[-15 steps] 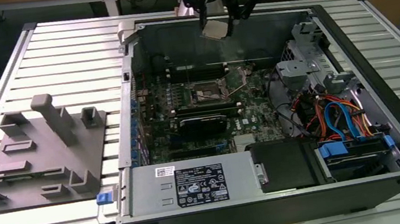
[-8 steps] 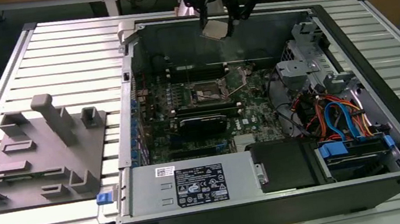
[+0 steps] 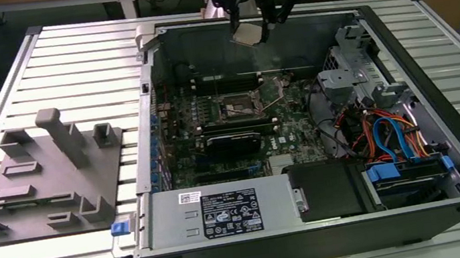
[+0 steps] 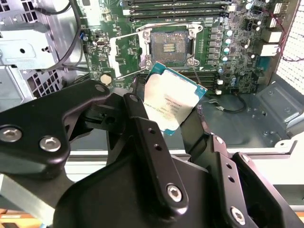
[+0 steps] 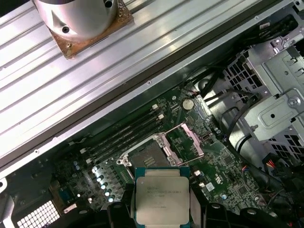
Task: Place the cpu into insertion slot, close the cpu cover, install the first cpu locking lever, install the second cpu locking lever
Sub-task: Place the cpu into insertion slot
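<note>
My gripper [image 3: 259, 25] hangs above the far wall of the open computer case and is shut on the cpu [image 3: 248, 34], a small silver-tan square chip held tilted. In both wrist views the cpu [image 4: 173, 97] [image 5: 161, 199] sits clamped by its edges between the black fingers [image 4: 140, 118]. Below it on the green board lies the insertion slot [image 3: 240, 106] [image 4: 171, 45] [image 5: 148, 156], bare, with its dark centre showing. The cpu cover [image 4: 127, 54] [image 5: 188, 140] is swung open to one side of the slot.
Long black memory slots [image 4: 175, 7] run beside the socket. A metal drive cage [image 3: 349, 61] and coloured cables [image 3: 384, 134] fill the exterior view's right of the case. A power supply [image 3: 223, 212] sits at the front. A grey fixture block [image 3: 47, 175] stands on the slatted table.
</note>
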Tool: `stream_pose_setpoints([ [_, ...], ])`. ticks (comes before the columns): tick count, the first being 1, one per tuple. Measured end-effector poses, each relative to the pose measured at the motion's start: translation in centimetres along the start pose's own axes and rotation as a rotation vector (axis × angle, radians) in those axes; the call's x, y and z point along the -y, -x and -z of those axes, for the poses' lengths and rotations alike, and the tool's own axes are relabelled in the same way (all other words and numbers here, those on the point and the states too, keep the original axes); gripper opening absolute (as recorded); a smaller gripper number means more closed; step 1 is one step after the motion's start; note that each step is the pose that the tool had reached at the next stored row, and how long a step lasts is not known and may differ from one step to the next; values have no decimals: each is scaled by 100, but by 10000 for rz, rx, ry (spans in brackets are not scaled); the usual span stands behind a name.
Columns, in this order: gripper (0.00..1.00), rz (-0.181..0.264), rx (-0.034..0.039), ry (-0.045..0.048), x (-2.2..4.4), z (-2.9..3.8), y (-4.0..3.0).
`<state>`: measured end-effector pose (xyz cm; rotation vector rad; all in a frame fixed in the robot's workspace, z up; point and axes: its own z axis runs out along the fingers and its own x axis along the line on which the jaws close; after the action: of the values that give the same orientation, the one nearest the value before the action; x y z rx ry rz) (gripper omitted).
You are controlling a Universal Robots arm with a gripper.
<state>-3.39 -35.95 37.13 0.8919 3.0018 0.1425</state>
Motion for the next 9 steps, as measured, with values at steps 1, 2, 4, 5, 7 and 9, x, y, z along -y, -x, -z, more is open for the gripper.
stream_pose_setpoints([
  [1, 54, -46, 4, 2, 0, 0, 0],
  [2, 54, -91, 8, 2, 0, 0, 0],
  [4, 54, -184, 17, 4, 0, 0, 0],
  [5, 54, -230, 21, 6, 0, -1, 0],
  [7, 54, -324, 29, 7, 0, 0, 0],
  [9, 54, -416, 37, 9, 0, 0, 0],
])
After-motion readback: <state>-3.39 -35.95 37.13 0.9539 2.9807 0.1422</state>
